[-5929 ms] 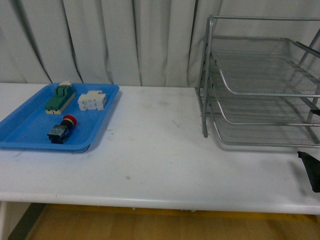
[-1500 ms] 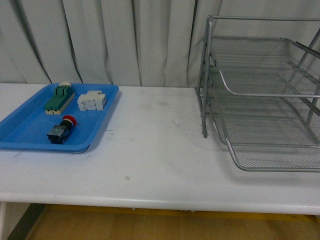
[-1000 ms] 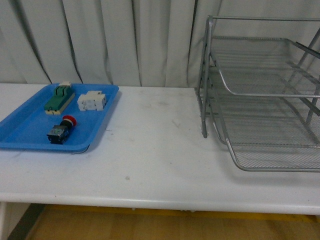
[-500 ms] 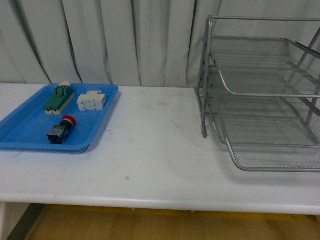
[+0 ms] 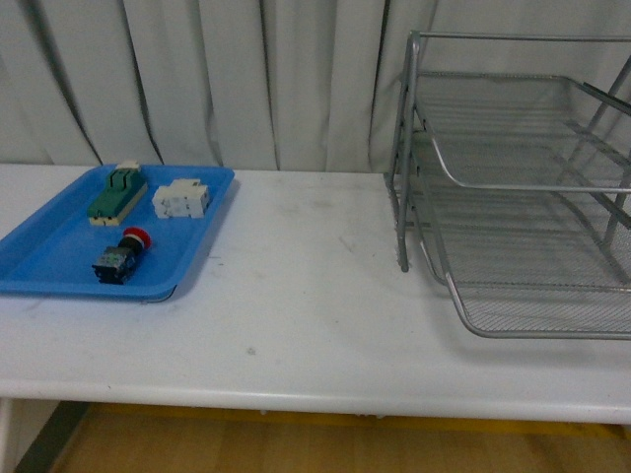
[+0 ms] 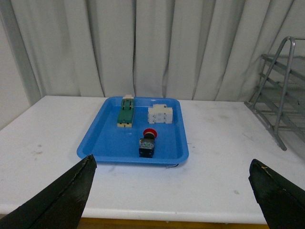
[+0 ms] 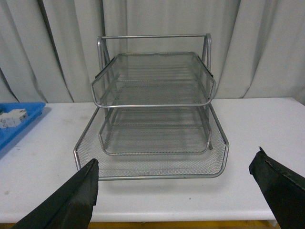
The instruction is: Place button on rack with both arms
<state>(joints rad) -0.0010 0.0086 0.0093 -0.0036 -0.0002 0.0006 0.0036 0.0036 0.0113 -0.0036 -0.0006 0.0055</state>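
button (image 5: 121, 254) well apart from rack (image 5: 513, 187) | bottom tier (image 5: 552, 313) juts out, likely your drop spot | left tool (image 6: 171, 162), right tool (image 7: 177, 158) both wide, empty

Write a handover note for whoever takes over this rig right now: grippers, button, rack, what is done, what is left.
Left gripper: open, empty, facing the blue tray.
Right gripper: open, empty, facing the rack.
Button: lying in the blue tray, near its front edge, untouched by either gripper.
Rack: on the table at the right, all three tiers empty; the bottom tier juts further forward than the two above.
Done: nothing placed yet.
Left: grasp the button, carry it across, set it on a rack tier.
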